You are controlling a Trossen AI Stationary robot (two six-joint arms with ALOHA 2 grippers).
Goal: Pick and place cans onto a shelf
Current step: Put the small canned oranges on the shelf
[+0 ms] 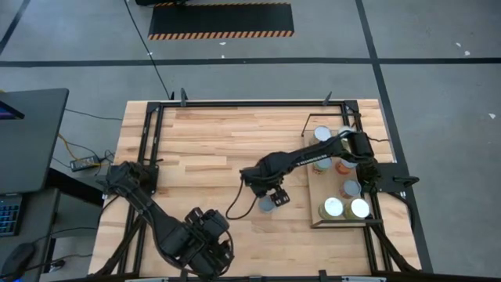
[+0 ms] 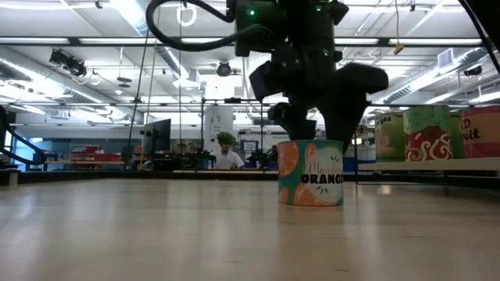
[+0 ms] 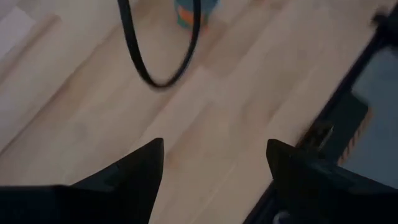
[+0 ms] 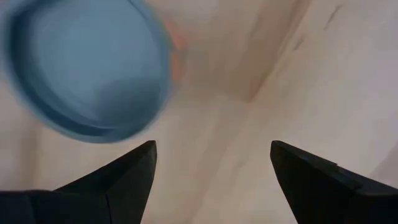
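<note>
Butcher-block bench (image 1: 211, 141) carries the whole job, big open workshop behind it. Right tool (image 1: 272, 194) hangs directly over the lone orange can (image 2: 311, 173), fingers spread and empty, can top filling the right wrist view beside the fingers (image 4: 118, 177). Open stance suggests it's lining up a top-down grasp; the can stands upright on bare wood, apart from everything else, so there's room to close. Shelf (image 1: 317, 222) sits just beyond at the bench's right edge, already holding several cans (image 1: 344, 207), with a free patch left, a short carry. Left tool (image 1: 205, 249) is moving near the near edge, fingers apart, nothing held, clear of the right arm's path.
</note>
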